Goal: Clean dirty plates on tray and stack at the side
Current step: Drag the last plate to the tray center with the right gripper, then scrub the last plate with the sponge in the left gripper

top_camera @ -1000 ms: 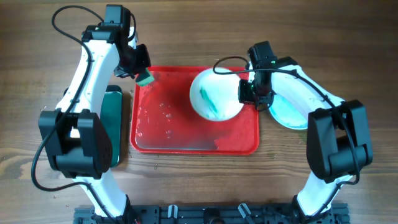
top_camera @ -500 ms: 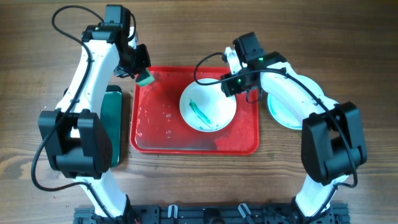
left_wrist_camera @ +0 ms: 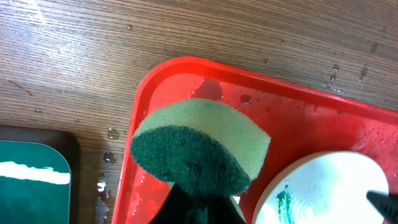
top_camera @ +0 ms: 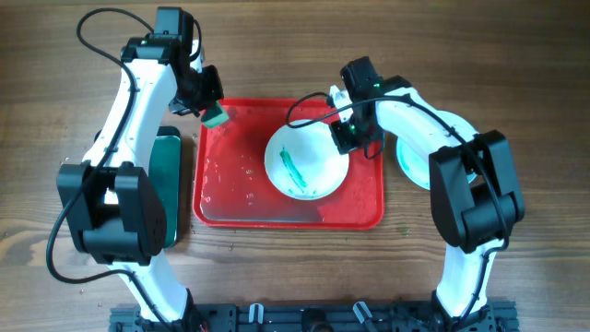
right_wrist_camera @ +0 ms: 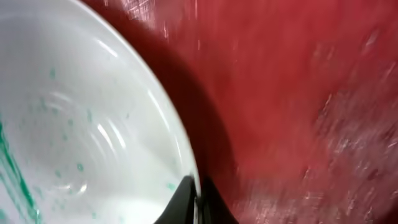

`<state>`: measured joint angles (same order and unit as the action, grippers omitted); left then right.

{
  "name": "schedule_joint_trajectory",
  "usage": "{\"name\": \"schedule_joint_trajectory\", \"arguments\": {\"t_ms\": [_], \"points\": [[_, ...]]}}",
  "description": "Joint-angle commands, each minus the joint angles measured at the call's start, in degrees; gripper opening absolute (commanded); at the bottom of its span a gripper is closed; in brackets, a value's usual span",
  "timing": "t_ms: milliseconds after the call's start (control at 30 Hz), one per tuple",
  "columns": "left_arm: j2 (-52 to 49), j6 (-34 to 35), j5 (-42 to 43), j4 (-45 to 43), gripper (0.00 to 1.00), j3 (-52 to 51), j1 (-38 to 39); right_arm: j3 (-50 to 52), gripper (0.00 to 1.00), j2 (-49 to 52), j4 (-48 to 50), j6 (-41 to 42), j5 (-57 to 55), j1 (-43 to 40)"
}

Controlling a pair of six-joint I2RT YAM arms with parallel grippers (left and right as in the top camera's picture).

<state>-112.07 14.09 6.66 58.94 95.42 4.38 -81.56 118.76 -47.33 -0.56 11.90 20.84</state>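
A large red rectangular plastic tray lies at the centre of the overhead frame on a brown wooden surface, its floor beaded with water droplets. A round white shallow plate, streaked down its left half with a teal-green smear, sits over the right-hand half of the tray. The right tool is clenched on the plate's upper-right rim. In the right wrist view its dark tips pinch the white edge at the bottom of the frame, with the blurred red tray floor beyond. The plate lies flat on the tray.

At the tray's upper-left corner the left tool grasps a half-round green sponge, which in the left wrist view shows a dark scouring face below a paler foam layer. It hangs above the tray's corner, apart from the plate at the lower right of that frame.

To the right of the tray, on the surface, a teal-tinted pale plate shows partly beneath the right arm. To the left of the tray lies a black tray with a green inside, seen again at the left wrist view's lower left.
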Motion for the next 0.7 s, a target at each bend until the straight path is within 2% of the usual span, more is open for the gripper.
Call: {"name": "schedule_joint_trajectory", "arguments": {"t_ms": [0,167,267,333,500,567,667], "points": [[0.5,0.6,-0.3,-0.1,0.04,0.2,0.0,0.0,0.04,1.8,-5.2,6.3,3.9,0.0],[0.5,1.4,-0.1,0.3,0.04,0.2,0.0,-3.3,0.04,1.8,-6.1,12.3,5.6,0.0],[0.5,1.4,-0.1,0.7,0.04,-0.2,0.0,-4.5,0.04,1.8,-2.6,23.8,7.7,0.3],[0.5,1.4,-0.1,0.7,0.04,-1.0,0.0,-3.6,0.04,1.8,3.8,29.9,8.2,2.3],[0.5,1.4,-0.1,0.5,0.04,-3.0,0.0,-3.3,0.04,1.8,8.2,34.1,4.0,7.2],[0.5,1.4,-0.1,0.3,0.04,-3.6,0.0,-3.3,0.07,1.9,8.6,34.2,3.6,8.3],[0.5,1.4,0.0,0.3,0.04,-3.6,0.0,-3.3,0.24,2.9,9.2,35.5,3.6,8.7]]}}
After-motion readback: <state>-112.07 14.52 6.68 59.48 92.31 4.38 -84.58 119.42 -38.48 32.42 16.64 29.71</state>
